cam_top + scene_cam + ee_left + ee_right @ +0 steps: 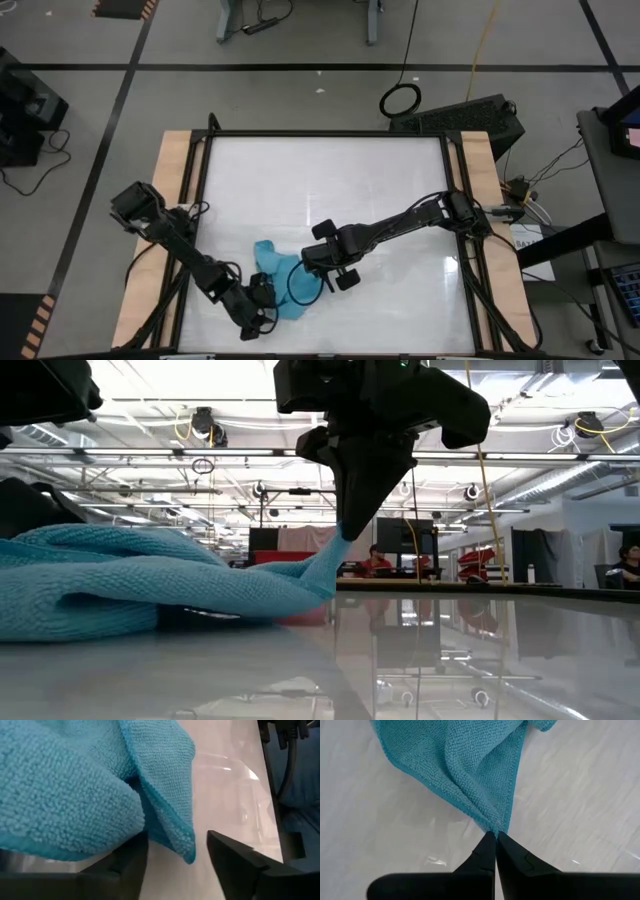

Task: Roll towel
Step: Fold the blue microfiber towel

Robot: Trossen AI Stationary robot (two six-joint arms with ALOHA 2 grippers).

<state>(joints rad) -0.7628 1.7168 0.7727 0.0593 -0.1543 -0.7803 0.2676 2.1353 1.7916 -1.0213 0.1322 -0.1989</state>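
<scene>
The turquoise towel [278, 280] lies bunched on the white table [330, 180] near its front edge, left of centre. My right gripper [495, 834] comes from the right and is shut on one corner of the towel, raised a little above the table in the low view [345, 532]. My left gripper [177, 845] is open at the towel's near left side [262, 302]. A hanging corner of the towel [186, 851] sits between its fingers. The towel's bulk [100, 585] rests on the table. My right gripper pinches a corner of the towel [494, 826] between its two fingers, several gathered folds running into the tips. The fingers slant down from above. The corner is lifted clear and the cloth [315, 575] slopes down taut from it to the bulk on the table. My left gripper has a thick fold of the towel [100, 815] lying against one finger [131, 865]; the other finger [230, 857] stands clear of the cloth.
Wooden rails [172, 200] and a black frame [330, 133] border the table. A black cable loop [303, 286] hangs by my right gripper over the towel. The far half and the right part of the table [400, 290] are bare white surface.
</scene>
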